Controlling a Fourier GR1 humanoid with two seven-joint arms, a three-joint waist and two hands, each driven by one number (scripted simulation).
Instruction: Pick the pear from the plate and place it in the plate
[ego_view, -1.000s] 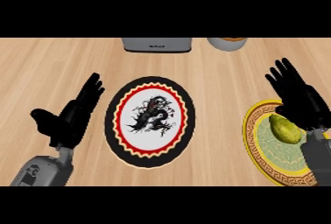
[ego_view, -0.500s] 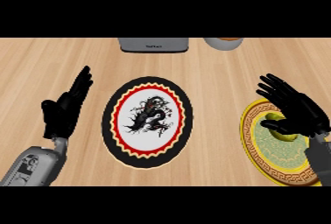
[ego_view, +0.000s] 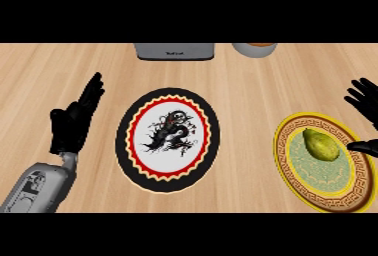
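Wooden counter (ego_view: 244, 85), two plates, one pear, two hands.

Green pear (ego_view: 322, 144) lying on the yellow-rimmed, green-centred plate (ego_view: 295, 177) at right, stem end toward the far side, untouched. Black-rimmed plate (ego_view: 127, 160) with red scalloped ring and black dragon figure at centre, bare of fruit, well apart from the pear. Left hand (ego_view: 72, 125) at left of the dragon plate, fingers straight and pointing away, holding nothing. Right hand (ego_view: 365, 102) at the right edge, just beyond the yellow plate, fingers spread and relaxed, thumb tip over the plate's right rim, clear of the pear. Grey appliance (ego_view: 175, 51) and round cup-like vessel (ego_view: 255, 49) at the far edge, cut off.
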